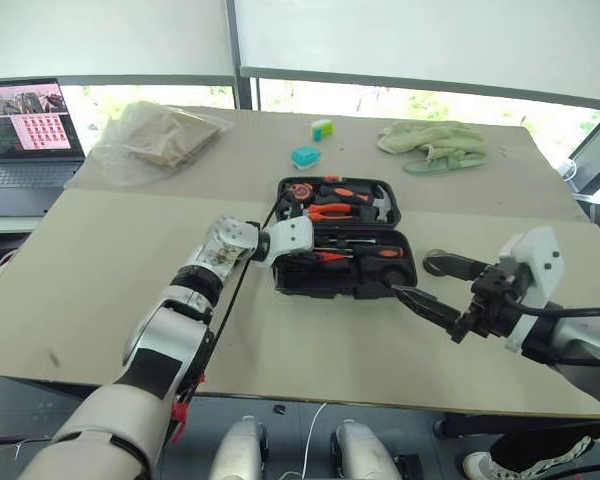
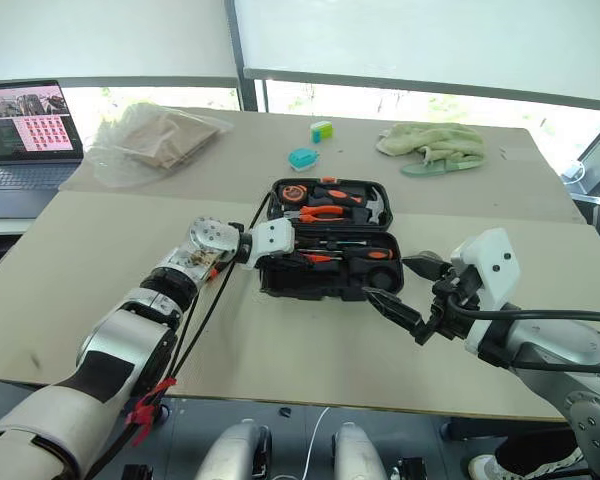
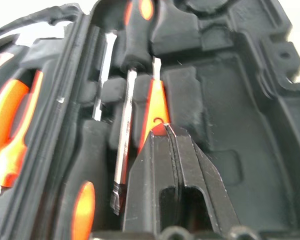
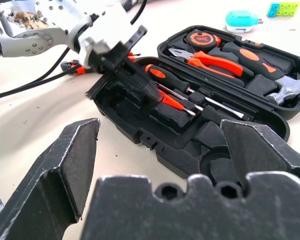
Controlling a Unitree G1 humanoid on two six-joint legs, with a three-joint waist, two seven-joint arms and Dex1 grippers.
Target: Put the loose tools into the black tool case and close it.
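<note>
Left wrist view: left gripper [image 3: 166,131] is shut, empty, at the slim orange screwdriver [image 3: 154,107], its shaft lying along a slot in the open case [image 1: 342,270] at table centre. Right gripper [image 1: 420,278] hangs wide open, empty, beside the case — farther from the slot.

Open laptop [image 1: 25,135], clear bag [image 1: 155,138], teal block [image 1: 305,156], green cloth [image 1: 435,143] on table [image 1: 80,290].

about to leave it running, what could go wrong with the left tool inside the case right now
The left tool is shut, empty, at the slim orange screwdriver among tight slots; it could seat crooked across the bigger screwdriver and block the case from closing. The open right tool, near the case's corner, could nudge it.
</note>
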